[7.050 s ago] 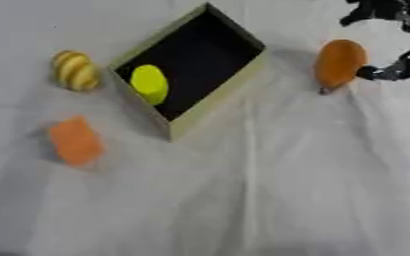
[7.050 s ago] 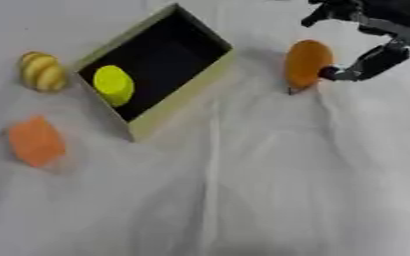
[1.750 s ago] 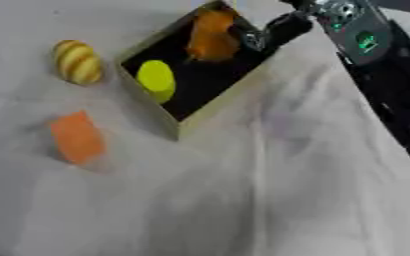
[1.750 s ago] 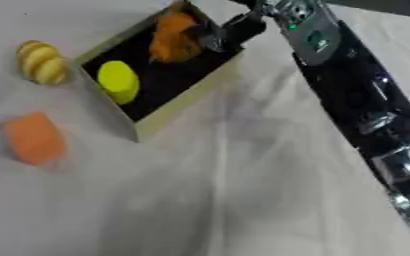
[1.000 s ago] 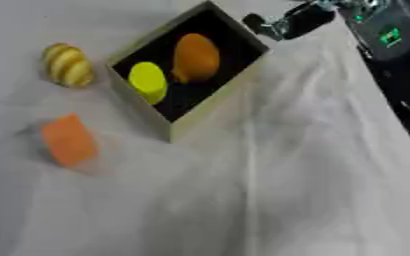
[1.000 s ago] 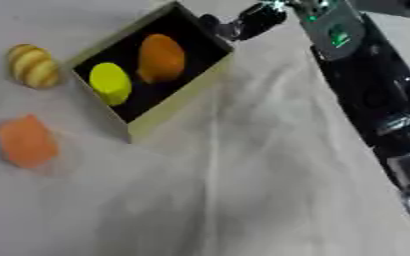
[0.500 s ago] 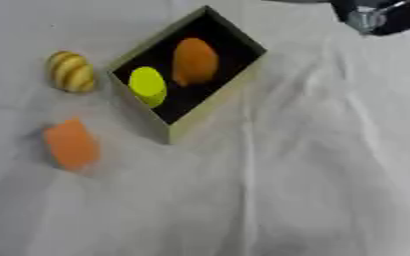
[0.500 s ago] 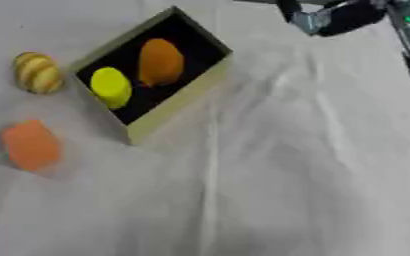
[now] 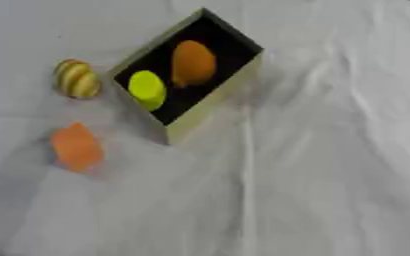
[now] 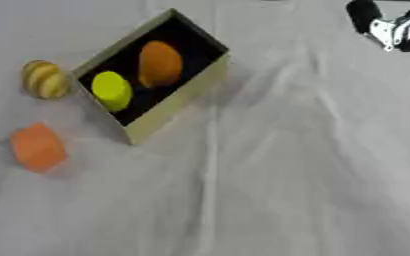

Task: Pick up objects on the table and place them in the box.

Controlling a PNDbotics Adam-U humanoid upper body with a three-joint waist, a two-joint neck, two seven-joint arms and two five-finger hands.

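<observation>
Box (image 9: 215, 99) held an orange fruit (image 9: 194, 63) and a yellow cylinder (image 9: 146, 89), while the right hand (image 10: 392, 29) at the far corner showed no readable finger state

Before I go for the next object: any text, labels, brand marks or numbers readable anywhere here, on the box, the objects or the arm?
None can be read.
Box: plain walls, dark inside, no print visible.
Orange oval, yellow object, striped object, orange block: no lettering visible.
White cloth: unmarked.
Robot part at the upper right: black and white, too blurred to show any marking.
</observation>
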